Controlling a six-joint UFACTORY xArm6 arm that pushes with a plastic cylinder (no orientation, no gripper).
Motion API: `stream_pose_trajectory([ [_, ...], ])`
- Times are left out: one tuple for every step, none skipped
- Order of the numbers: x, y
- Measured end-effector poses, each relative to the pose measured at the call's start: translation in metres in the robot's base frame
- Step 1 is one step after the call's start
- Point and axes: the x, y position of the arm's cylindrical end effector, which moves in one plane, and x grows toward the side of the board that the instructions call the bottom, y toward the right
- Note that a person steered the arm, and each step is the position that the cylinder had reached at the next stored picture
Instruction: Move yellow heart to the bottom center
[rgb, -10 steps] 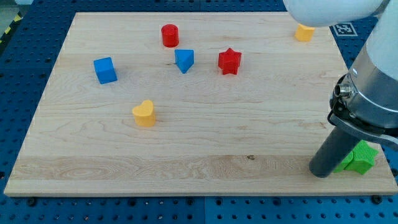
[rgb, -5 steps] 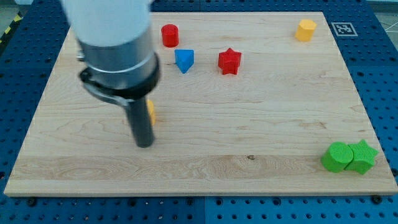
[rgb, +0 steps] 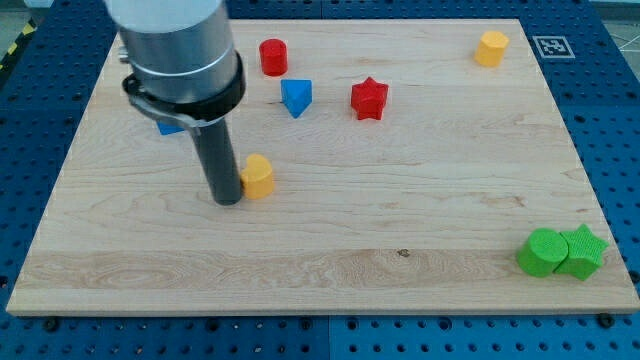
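The yellow heart (rgb: 259, 176) lies left of the board's middle. My tip (rgb: 227, 199) rests on the board right against the heart's left side, slightly below it. The rod and arm rise above it and hide most of a blue cube (rgb: 170, 127) at the view's left.
A red cylinder (rgb: 273, 56), a blue wedge-like block (rgb: 296, 97) and a red star (rgb: 369, 98) sit near the top middle. A yellow block (rgb: 491, 47) is at the top right. A green cylinder (rgb: 541, 251) and green star (rgb: 584, 250) touch at the bottom right.
My tip crossed from the bottom right corner to the heart's left side. The heart has slid a little to the right.
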Motion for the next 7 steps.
stream_pose_trajectory([
  [-0.03,0.001],
  [-0.047,0.01],
  [-0.031,0.036],
  [-0.001,0.052],
  [0.022,0.073],
  [0.033,0.08],
  [0.033,0.06],
])
